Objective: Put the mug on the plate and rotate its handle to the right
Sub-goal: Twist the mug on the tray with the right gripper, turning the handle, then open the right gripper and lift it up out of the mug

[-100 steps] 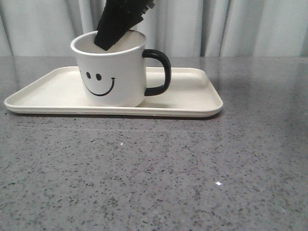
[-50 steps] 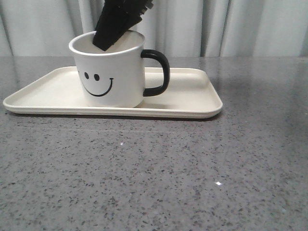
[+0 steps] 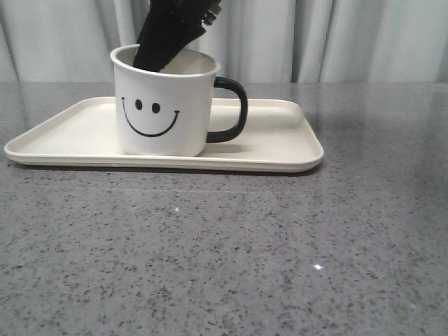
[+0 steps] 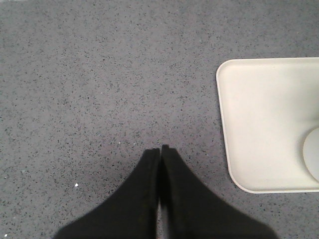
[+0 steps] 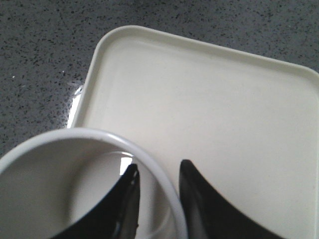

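Mug: upright on the plate, left of its middle, smiley face now square to the front camera.
Just changed: turned a little since half a second ago, when the face sat further left; handle swung slightly backward with it, plate unmoved.
Handle: out to the right side of the mug, black loop fully open to the front camera.
Meaning for the task: mug already on the plate, handle to the right; probably down to a last touch of rotation or the let-go.
Right gripper: straddling the mug's rim, one finger inside the cup, the other outside against the wall; looks clamped on the rim, though the wall hides the actual contact.
Left gripper: fingers pressed together on nothing, hanging over bare table, just off one corner of the plate.
Hidden from the front: right fingertips lost inside the cup, upper arm cut off by the frame edge, left arm out of shot altogether.
Hidden from the right wrist: handle and face out of view, only part of the rim showing.
Hard to make out: whether the mug's base sits flat on the plate or a hair above it; the pale disc at the edge of the left wrist view is probably the mug, too cropped to be sure.
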`<action>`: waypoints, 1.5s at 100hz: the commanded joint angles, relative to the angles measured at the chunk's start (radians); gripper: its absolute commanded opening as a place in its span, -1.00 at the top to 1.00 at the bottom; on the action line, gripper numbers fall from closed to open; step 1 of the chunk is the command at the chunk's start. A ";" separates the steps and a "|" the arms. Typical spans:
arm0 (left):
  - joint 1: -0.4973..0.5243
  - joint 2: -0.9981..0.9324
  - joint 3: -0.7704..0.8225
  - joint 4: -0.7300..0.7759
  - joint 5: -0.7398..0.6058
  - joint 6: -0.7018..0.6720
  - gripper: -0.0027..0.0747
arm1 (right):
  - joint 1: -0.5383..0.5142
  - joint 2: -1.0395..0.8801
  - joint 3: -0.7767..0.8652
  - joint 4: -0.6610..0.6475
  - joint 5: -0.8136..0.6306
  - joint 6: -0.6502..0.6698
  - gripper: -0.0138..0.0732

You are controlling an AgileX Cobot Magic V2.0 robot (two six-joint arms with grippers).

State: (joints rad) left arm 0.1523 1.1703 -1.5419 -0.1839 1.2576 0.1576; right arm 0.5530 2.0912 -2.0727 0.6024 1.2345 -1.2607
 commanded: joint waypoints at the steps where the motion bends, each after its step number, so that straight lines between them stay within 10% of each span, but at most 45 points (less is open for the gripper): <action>1: 0.001 -0.015 -0.022 -0.017 -0.052 0.002 0.98 | -0.001 -0.070 -0.029 0.042 0.101 -0.005 0.15; 72: 0.001 -0.015 -0.022 -0.017 -0.052 0.002 0.98 | -0.038 -0.074 -0.315 0.018 0.029 0.189 0.15; 150: 0.001 -0.015 -0.022 -0.017 -0.134 0.002 0.98 | -0.514 -0.414 -0.383 0.210 0.012 0.470 0.15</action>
State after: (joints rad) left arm 0.1523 1.1703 -1.5419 -0.1839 1.1997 0.1576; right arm 0.0923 1.7629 -2.4280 0.7519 1.2669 -0.8178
